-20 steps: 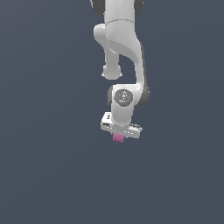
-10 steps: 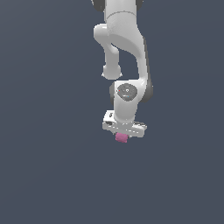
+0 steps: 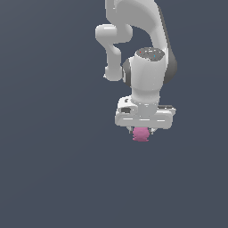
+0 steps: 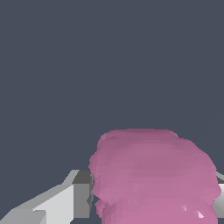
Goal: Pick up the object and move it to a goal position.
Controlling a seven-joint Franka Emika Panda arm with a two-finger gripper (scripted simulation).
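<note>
The gripper pinches the object between its fingers, the pink lump hanging just below the white hand for carrying.

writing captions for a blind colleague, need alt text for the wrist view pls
A bumpy pink lump, the object, fills the lower part of the frame, seated between the white-and-grey jaws of the gripper, a finger showing on each side of it. Behind is only plain dark grey-blue background.

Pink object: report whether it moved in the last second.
Yes: pink object shifted toward the exterior view's right, judged against the frame; nothing fixed shows.
</note>
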